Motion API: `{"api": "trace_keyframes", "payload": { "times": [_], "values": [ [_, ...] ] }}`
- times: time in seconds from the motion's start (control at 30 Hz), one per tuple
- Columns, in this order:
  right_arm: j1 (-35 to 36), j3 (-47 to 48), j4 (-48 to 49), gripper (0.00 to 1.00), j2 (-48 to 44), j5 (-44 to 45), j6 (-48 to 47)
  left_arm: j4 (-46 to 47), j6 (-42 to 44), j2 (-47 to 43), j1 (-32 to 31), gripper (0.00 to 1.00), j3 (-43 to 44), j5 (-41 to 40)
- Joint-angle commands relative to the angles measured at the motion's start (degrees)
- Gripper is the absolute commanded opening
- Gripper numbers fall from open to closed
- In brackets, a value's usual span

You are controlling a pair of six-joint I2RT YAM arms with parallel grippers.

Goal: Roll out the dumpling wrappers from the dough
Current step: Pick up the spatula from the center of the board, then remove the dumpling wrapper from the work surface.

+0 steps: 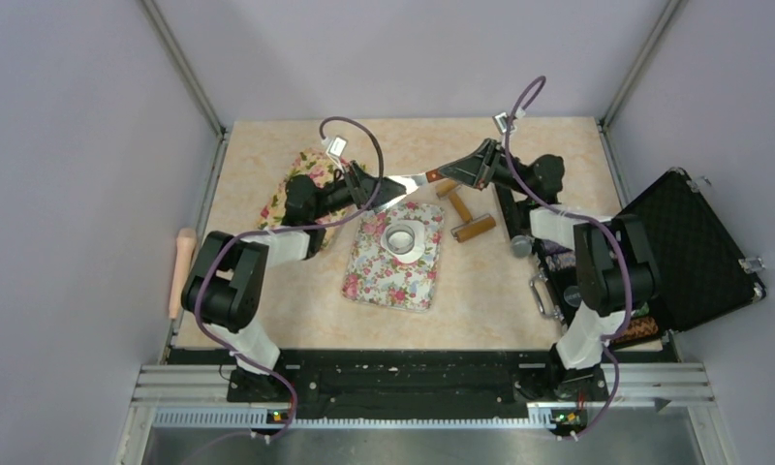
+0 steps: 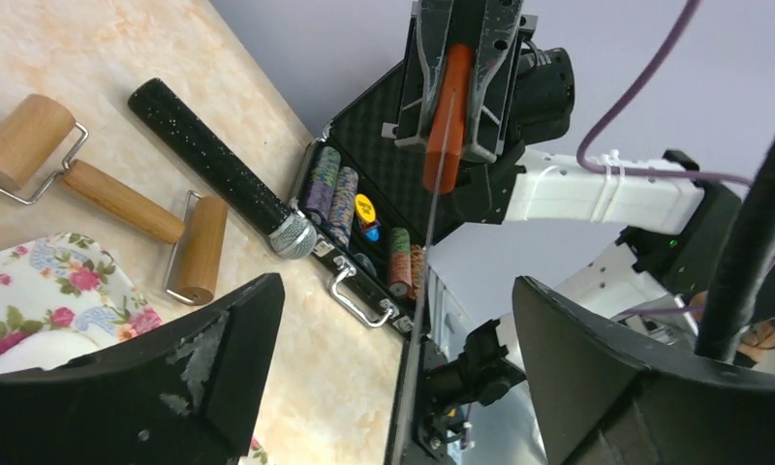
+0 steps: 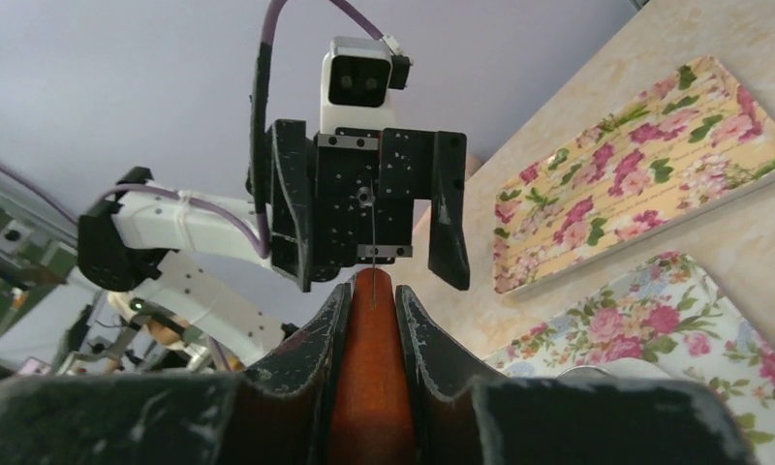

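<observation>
My right gripper (image 1: 461, 172) is shut on the orange handle (image 3: 369, 334) of a metal spatula (image 1: 403, 186), held in the air and pointing left. The blade runs edge-on between the fingers (image 2: 219, 358) of my left gripper (image 1: 372, 189), which is open; the blade touches neither finger. A sheet of white dough (image 1: 418, 242) with a metal ring cutter (image 1: 401, 236) on it lies on the floral tray (image 1: 388, 286) below. A corner of the dough shows in the left wrist view (image 2: 25, 349). I cannot make out a separate round dumpling wrapper.
A yellow floral tray (image 1: 289, 194) lies under the left arm. A wooden two-headed roller (image 1: 464, 213) and a microphone (image 1: 515, 228) lie right of centre. An open black case (image 1: 689, 252) with poker chips stands at the right. A rolling pin (image 1: 181, 266) lies off the left edge.
</observation>
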Motion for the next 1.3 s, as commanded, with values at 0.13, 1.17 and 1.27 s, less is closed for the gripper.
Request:
{"api": "trace_keyframes", "payload": {
  "times": [0.13, 1.17, 1.27],
  "values": [
    [-0.02, 17.28, -59.25, 0.0, -9.69, 3.02, -44.76, -9.96, 4.65, -5.9, 7.11, 0.98, 7.43, 4.67],
    [25.72, 12.6, -97.25, 0.0, -25.06, 19.83, -109.15, -75.38, 51.06, 7.86, 4.71, 0.63, 22.29, -26.97],
    [28.18, 12.76, -94.1, 0.0, -23.17, 21.52, -108.48, -77.88, 51.51, 10.49, 4.14, 0.63, 24.42, -27.78]
  ]
}}
